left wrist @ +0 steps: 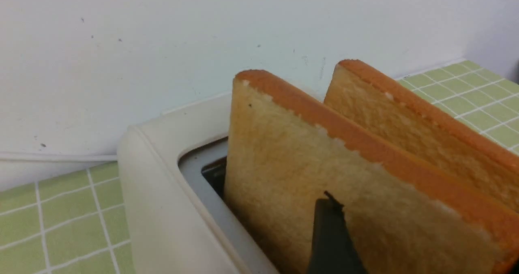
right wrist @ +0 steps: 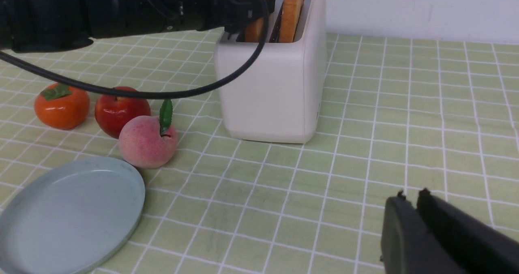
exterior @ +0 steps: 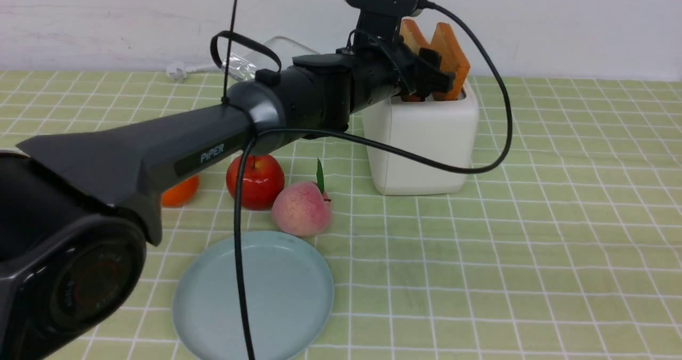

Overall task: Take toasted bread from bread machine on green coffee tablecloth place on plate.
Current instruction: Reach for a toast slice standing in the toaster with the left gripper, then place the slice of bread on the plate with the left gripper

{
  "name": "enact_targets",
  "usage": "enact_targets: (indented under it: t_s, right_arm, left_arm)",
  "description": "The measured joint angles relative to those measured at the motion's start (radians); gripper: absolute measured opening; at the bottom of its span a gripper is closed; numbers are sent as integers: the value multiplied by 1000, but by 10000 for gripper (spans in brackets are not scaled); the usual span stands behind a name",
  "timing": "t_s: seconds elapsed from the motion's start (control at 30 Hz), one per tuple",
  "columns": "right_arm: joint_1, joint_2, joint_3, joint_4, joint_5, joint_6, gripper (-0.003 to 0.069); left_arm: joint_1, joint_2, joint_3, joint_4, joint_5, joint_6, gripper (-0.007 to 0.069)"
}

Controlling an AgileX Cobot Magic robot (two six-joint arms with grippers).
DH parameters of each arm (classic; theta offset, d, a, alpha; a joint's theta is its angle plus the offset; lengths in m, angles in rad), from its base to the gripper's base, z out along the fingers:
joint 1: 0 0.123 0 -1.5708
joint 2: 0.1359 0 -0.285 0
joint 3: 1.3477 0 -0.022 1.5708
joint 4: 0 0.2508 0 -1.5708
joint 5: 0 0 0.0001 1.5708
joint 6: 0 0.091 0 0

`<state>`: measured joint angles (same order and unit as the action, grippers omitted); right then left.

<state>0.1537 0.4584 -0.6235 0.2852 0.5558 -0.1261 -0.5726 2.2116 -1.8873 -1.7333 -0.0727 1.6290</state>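
The white bread machine (exterior: 426, 147) stands on the green coffee tablecloth (exterior: 559, 216) near the back wall. Two slices of toasted bread (exterior: 453, 51) stand upright in its slots. My left gripper (exterior: 429, 78) is at the top of the slots, at the left slice (exterior: 410, 32). In the left wrist view one dark finger (left wrist: 330, 237) lies against the near slice's face (left wrist: 284, 164); the other finger is hidden, and the second slice (left wrist: 405, 116) stands behind. The pale blue plate (exterior: 277, 296) lies bare at the front. My right gripper (right wrist: 411, 195) is shut and empty, high over the cloth.
A red apple (exterior: 256, 181), a peach (exterior: 301, 208) and an orange fruit (exterior: 181, 192) sit behind the plate, left of the bread machine. The left arm and its black cable (exterior: 479, 163) cross above them. A white plug (exterior: 178, 71) lies by the wall.
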Motion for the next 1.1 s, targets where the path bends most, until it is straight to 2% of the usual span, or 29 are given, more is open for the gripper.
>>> enact_targets:
  t_s: [0.03,0.17,0.2,0.3,0.33,0.57,0.87,1.07,1.1]
  right_arm:
    - [0,0,0,0,0,0,51]
    - [0,0,0,0,0,0,54]
    - [0,0,0,0,0,0,55]
    - [0,0,0,0,0,0,56]
    - [0,0,0,0,0,0,59]
    - [0,0,0,0,-1,0,64]
    - [0,0,0,26,-51,0,67]
    - [0,0,0,30,-61,0,67]
    - [0,0,0,34,-63,0,67]
  left_arm:
    - [0,0,-1,0,-1,0,397]
    - [0,1,-2,-1,-23,3,291]
    - [0,1,-4,-1,-28,3,234]
    - [0,1,-8,-1,-34,3,158]
    - [0,1,-9,-2,-41,3,104]
    - [-1,-26,-9,-10,-81,3,99]
    - [-4,-287,0,-16,-139,23,99]
    - [-37,-545,171,-17,-252,51,99]
    - [-51,-631,265,-19,-260,70,99]
